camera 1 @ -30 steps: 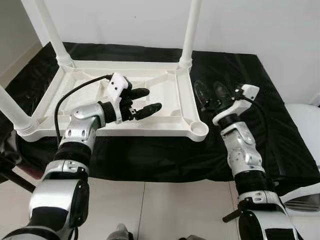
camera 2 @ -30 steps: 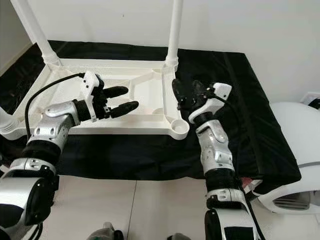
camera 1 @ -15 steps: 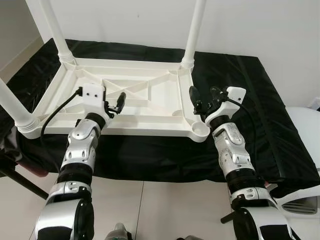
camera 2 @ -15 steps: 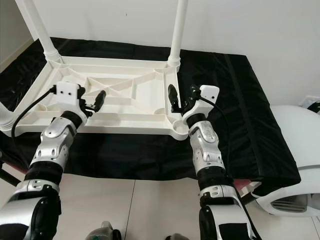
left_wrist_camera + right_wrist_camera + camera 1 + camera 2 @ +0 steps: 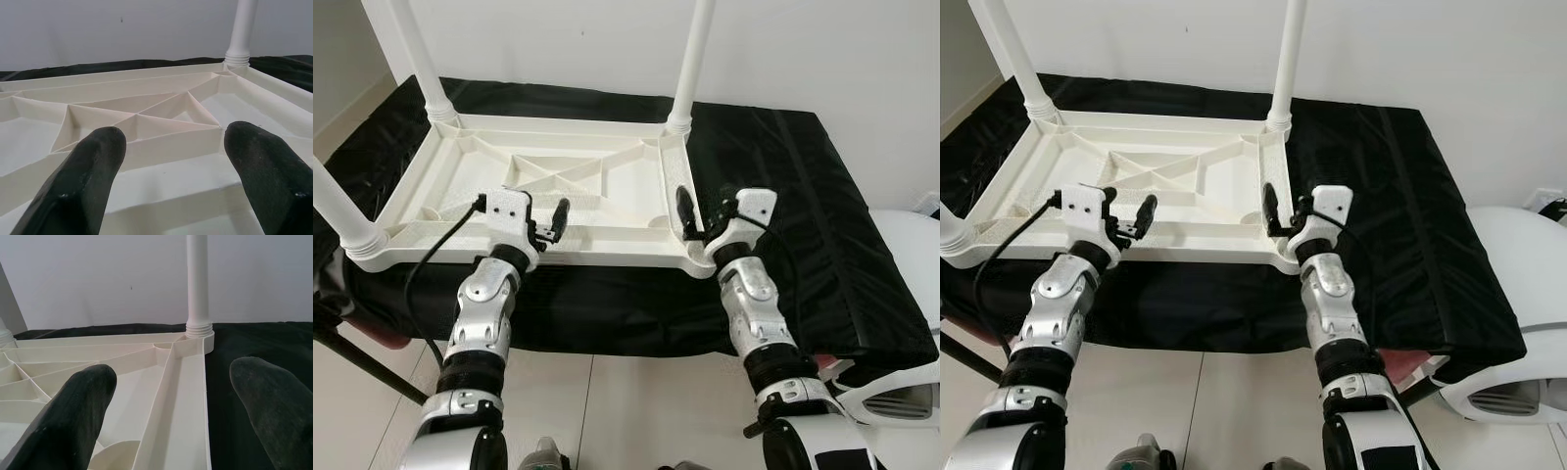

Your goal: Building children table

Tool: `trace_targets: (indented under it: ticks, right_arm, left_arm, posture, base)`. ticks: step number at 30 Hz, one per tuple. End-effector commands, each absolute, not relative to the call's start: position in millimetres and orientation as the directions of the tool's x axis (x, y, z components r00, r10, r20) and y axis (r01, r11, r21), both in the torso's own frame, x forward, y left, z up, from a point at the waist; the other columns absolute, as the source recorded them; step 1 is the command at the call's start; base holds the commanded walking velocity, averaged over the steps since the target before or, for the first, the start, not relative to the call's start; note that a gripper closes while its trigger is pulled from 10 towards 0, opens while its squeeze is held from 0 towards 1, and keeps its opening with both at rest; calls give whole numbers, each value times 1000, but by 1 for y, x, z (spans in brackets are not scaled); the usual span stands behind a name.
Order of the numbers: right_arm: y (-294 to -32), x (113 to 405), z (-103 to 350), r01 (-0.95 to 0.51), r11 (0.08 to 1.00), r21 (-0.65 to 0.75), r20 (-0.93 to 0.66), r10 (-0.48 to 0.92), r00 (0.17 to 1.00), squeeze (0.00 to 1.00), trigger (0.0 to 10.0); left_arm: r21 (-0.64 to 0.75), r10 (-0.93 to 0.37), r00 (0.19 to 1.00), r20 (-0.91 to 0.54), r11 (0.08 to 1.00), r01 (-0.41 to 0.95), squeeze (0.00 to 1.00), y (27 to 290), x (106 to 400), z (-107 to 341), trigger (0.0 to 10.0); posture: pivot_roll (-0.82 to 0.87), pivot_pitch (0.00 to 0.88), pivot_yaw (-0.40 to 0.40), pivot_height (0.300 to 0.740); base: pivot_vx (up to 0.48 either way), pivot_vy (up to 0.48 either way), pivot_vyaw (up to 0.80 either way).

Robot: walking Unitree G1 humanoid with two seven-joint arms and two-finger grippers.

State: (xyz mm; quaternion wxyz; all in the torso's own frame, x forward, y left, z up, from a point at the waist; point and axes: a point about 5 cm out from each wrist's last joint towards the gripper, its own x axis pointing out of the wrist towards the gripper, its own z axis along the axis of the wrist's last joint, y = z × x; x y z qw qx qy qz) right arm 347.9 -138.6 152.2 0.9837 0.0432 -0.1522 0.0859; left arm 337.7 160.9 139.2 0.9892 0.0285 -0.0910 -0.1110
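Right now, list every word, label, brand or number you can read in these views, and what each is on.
None can be read. The white table top, its legs, the black cloth, the left gripper and the right gripper bear no legible text.

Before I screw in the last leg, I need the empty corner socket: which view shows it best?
Left eye view: the empty socket shows whole beside the right gripper. The right eye view has that gripper partly covering it; the right wrist view doesn't show it.

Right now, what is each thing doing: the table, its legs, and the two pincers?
Table top: upside down on the black cloth.
Legs: three fitted, standing up.
Near right corner socket: empty, no leg.
Left pincer: open, at the near edge.
Right pincer: open, by the empty socket.
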Motion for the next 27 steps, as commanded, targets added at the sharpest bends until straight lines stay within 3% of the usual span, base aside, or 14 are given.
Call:
trace_targets:
  ticks: [1,27]
  right_arm:
    - [-139,347,148,-170,984,51,301,148,942,0,10000]
    - [-122,321,126,-200,979,49,318,175,932,0,10000]
  left_arm:
    - [21,44,980,195,999,-49,0,175,335,137,10000]
    - [-17,98,968,233,995,-97,0,169,299,122,10000]
  posture:
    - [59,0,-32,740]
    - [69,0,-38,740]
  base:
    - [0,0,0]
    - [0,0,0]
